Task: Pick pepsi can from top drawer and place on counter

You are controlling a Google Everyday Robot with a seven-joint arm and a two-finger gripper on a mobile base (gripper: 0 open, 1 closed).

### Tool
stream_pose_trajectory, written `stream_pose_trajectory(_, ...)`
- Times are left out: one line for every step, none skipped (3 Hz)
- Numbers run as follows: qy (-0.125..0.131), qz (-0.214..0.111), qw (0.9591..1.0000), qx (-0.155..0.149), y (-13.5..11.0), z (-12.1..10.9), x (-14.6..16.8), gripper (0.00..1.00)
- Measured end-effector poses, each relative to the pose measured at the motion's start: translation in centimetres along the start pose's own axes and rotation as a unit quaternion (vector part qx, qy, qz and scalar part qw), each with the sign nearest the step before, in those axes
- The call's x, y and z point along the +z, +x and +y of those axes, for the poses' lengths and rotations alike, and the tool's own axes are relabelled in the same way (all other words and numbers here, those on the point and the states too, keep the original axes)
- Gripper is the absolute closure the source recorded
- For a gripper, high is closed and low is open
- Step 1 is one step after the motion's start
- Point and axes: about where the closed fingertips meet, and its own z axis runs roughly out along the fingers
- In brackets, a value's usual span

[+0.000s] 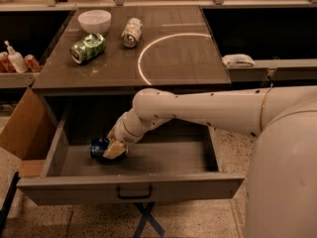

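Note:
The pepsi can [98, 148], dark blue, lies on its side at the left of the open top drawer's floor [163, 158]. My gripper [113, 149] reaches down into the drawer from the right and sits right at the can, covering its right end. The drawer front with its dark bar handle [133, 192] faces me. The counter [168, 58], dark grey-brown with a white arc, is above the drawer.
On the counter stand a white bowl [94, 20], a green-patterned can [88, 47] on its side and a pale green-and-white can [132, 31]. A cardboard box [22, 130] is left of the drawer. Bottles and cans [15, 61] sit on a left shelf.

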Motion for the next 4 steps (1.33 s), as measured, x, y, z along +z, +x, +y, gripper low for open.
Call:
stream_pose_trajectory(0.010,-0.002,0.9999,-0.007,-0.4,0.1,-1.1,1.00)
stream_pose_trajectory(0.034,-0.007,0.9992,-0.019,-0.9,0.3,-4.2,1.00)
stream_pose_trajectory(0.067,-0.010,0.9973,-0.029,-1.3,1.0,-8.3,1.00)
stream_pose_trajectory(0.099,-0.009,0.9944,-0.035,-1.2,1.3,-12.1,1.00)
